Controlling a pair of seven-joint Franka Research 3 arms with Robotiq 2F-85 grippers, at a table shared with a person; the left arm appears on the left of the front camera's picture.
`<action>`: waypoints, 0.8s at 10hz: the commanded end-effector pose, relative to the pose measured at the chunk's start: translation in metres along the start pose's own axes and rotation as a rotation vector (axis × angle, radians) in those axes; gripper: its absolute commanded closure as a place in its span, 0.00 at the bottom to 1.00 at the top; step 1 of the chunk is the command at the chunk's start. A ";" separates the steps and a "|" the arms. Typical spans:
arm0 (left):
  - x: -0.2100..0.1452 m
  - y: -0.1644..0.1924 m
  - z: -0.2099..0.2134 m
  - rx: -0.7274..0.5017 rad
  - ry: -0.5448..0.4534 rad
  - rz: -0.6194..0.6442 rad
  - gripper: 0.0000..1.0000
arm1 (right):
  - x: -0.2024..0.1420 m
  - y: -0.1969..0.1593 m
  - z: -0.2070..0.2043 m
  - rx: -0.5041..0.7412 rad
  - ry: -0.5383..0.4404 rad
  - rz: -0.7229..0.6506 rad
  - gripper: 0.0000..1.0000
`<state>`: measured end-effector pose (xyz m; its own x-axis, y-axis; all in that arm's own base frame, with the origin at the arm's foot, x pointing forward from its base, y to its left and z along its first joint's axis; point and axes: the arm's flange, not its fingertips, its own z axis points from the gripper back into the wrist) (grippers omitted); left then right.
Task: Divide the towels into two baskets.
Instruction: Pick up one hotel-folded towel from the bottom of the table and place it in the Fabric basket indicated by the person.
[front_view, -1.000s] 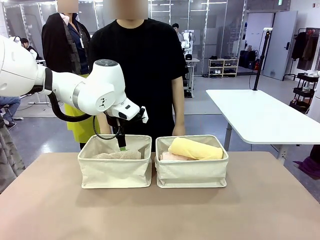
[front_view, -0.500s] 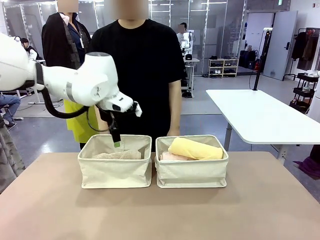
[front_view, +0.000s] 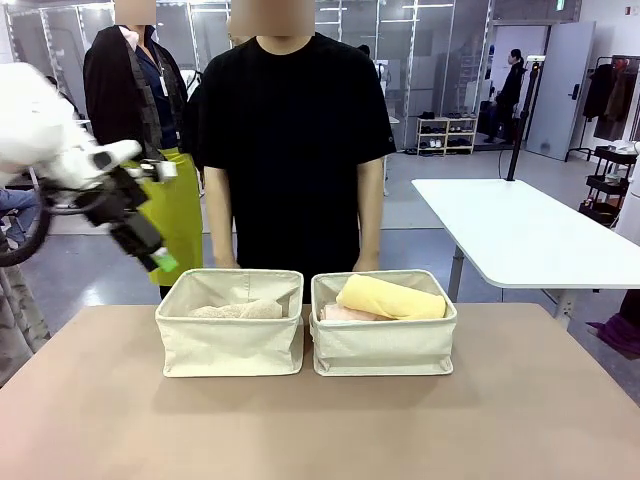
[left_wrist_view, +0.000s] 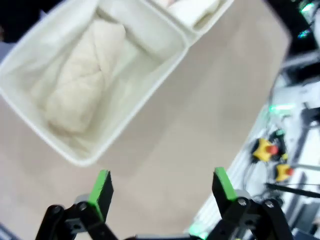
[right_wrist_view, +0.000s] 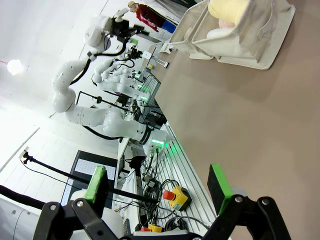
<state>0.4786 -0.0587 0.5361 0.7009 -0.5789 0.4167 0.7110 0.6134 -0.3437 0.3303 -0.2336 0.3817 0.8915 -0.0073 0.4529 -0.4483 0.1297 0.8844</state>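
We see two cream baskets side by side at the middle of the front view, on the brown table, close together; whether their walls touch we cannot tell. The left basket holds a beige towel, only its top showing above the rim. In the right basket a pale yellow towel lies tilted on top, and a pink towel peeks out beneath it at the left, mostly hidden. A white towel we cannot make out for certain.

Our left hand sits at the left edge of the front view, above and left of the left basket, blurred, holding nothing. In the left wrist view its fingers stand wide apart, with that basket in the upper left and the table below.

Our right hand shows wide and empty at the bottom of the right wrist view, over the table, the right basket cut off in the upper right corner.

A person in a black shirt stands behind the baskets.
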 end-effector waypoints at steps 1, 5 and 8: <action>-0.076 -0.003 0.028 -0.088 -0.180 0.079 0.00 | 0.000 0.002 -0.002 0.002 0.004 0.002 0.00; -0.214 0.028 0.091 -0.294 -0.341 0.072 0.00 | 0.000 0.002 -0.002 0.002 0.004 0.002 0.00; -0.276 0.107 0.131 -0.364 -0.348 0.032 0.00 | 0.000 0.002 -0.002 0.002 0.004 0.002 0.00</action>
<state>0.3256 0.2035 0.4909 0.7269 -0.2807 0.6267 0.6814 0.4084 -0.6074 0.3305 -0.2334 0.3818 0.8915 -0.0065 0.4531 -0.4485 0.1294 0.8844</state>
